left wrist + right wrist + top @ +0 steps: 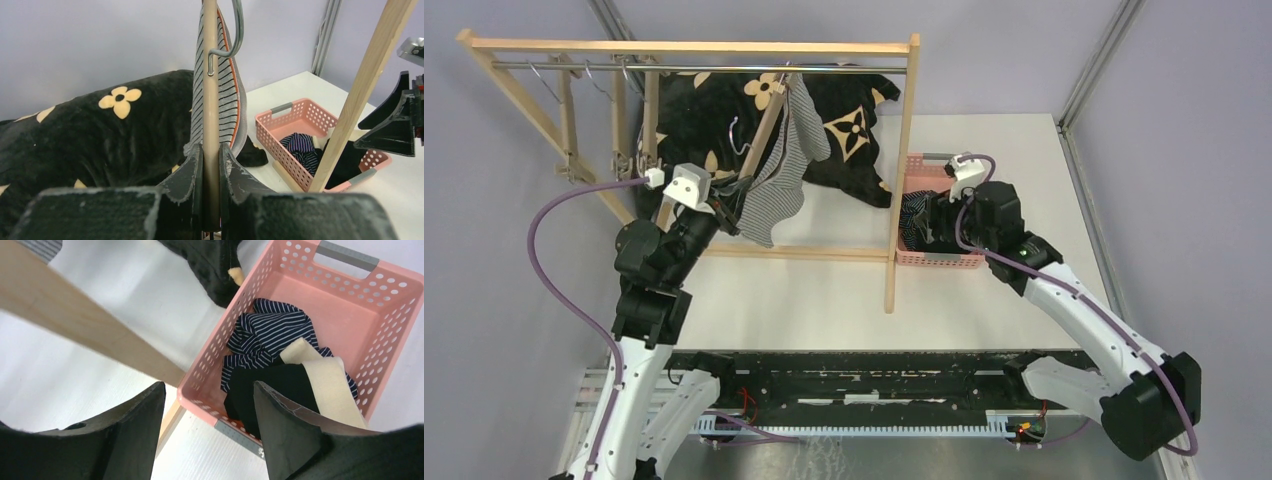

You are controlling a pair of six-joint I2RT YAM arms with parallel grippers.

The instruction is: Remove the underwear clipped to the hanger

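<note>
Grip check: left gripper [210, 150] is closed tight on the wooden bar of the hanger [210, 100], with no cloth between its fingers. Last item, pinstriped boxer [227, 95], hangs just behind that bar, touching it and not yet off; I can't see the clip holding it. Right gripper [207, 387] is wide open and empty over the pink basket [390, 315], with navy striped boxer [267, 340] and black boxer [265, 390] lying in it directly below. Risks: rack post [902, 150] stands just beside the right gripper, between it and the cloth, so a straight reach across hits wood. A hard tug on soft cloth probably stretches it, or twists the bar in the left grip, rather than popping the clip. Flowered cushion [849, 120] sits close behind the boxer, and a deep reach could snag it instead.
</note>
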